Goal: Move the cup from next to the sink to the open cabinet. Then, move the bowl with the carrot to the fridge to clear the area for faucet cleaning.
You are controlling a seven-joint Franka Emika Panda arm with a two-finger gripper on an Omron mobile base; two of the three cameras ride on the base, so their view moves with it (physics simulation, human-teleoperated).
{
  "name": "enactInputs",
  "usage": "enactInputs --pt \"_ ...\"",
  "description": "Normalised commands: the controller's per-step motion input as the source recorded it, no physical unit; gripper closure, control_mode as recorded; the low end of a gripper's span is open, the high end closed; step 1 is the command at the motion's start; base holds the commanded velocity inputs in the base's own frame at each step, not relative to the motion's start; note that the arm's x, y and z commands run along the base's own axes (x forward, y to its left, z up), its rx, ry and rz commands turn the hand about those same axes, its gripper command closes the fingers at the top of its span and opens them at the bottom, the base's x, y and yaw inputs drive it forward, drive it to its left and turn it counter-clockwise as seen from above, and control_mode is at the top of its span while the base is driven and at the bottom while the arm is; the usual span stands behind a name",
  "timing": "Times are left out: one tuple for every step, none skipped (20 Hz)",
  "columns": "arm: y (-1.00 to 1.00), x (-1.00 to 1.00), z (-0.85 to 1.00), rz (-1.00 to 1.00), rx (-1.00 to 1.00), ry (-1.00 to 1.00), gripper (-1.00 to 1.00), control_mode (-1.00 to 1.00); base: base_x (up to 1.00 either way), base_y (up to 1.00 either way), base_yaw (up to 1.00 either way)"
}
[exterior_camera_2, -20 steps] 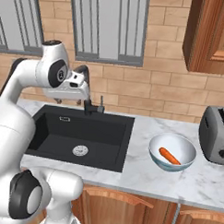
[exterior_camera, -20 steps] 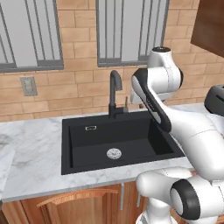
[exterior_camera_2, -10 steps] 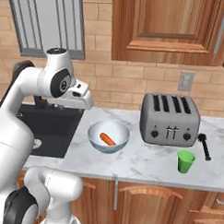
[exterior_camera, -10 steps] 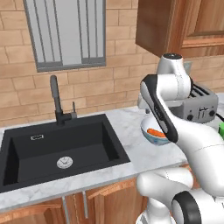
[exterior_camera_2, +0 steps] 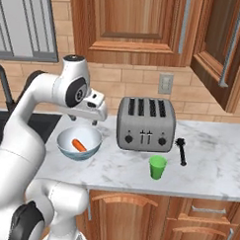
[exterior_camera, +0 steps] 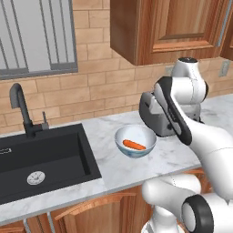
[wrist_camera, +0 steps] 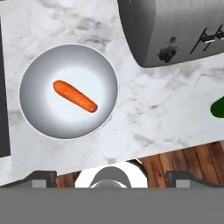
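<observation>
The green cup [exterior_camera_2: 157, 167] stands on the marble counter in front of the toaster, and its edge shows at the right of the hand view [wrist_camera: 218, 107]. The blue-patterned bowl [exterior_camera_2: 79, 143] [exterior_camera: 135, 141] [wrist_camera: 68, 90] holds the orange carrot [exterior_camera_2: 79, 145] [exterior_camera: 134, 145] [wrist_camera: 75, 96]. My gripper [exterior_camera_2: 84, 121] [wrist_camera: 111, 177] hangs open above the bowl, well left of the cup, holding nothing. The black sink [exterior_camera: 41, 157] and faucet [exterior_camera: 22, 109] lie to the left. A wooden cabinet door with a silver bar handle [exterior_camera_2: 233, 43] stands open at the upper right.
A silver toaster [exterior_camera_2: 145, 124] [wrist_camera: 175, 26] stands right of the bowl, behind the cup. A black brush [exterior_camera_2: 181, 150] lies right of the toaster. Closed wooden wall cabinets [exterior_camera_2: 131, 23] hang above. Bare marble counter [exterior_camera_2: 214, 165] stretches to the right.
The base has driven right, so both base views shifted from the sink toward the toaster. The cup has come into view. The arm's pose is about the same.
</observation>
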Motion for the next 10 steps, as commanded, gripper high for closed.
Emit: enactInputs --pt "0.0 0.16 -0.49 -0.02 0.13 0.06 -1.0 -1.0 0.0 0.0 0.0" --pt "0.0 0.27 -0.49 -0.03 0.12 0.09 -1.0 -1.0 0.0 0.0 0.0" --pt "0.0 0.31 -0.51 -0.05 0.15 0.09 -1.0 -1.0 0.0 0.0 0.0" --pt "0.0 0.32 -0.53 -0.05 0.15 0.08 -1.0 -1.0 0.0 0.0 0.0" --pt "0.0 0.32 -0.55 -0.05 0.14 0.07 -1.0 -1.0 0.0 0.0 0.0" --pt "0.0 0.39 -0.58 -0.06 0.14 0.07 -1.0 -1.0 0.0 0.0 0.0" --pt "0.0 0.43 -0.59 -0.07 0.14 0.07 -1.0 -1.0 0.0 0.0 0.0" --pt "0.0 0.42 -0.61 -0.07 0.13 0.06 -1.0 -1.0 0.0 0.0 0.0" --pt "0.0 0.44 -0.68 -0.08 0.09 0.05 -1.0 -1.0 0.0 0.0 0.0" --pt "-0.04 0.49 -0.71 -0.09 0.04 0.05 -1.0 -1.0 0.0 0.0 0.0"
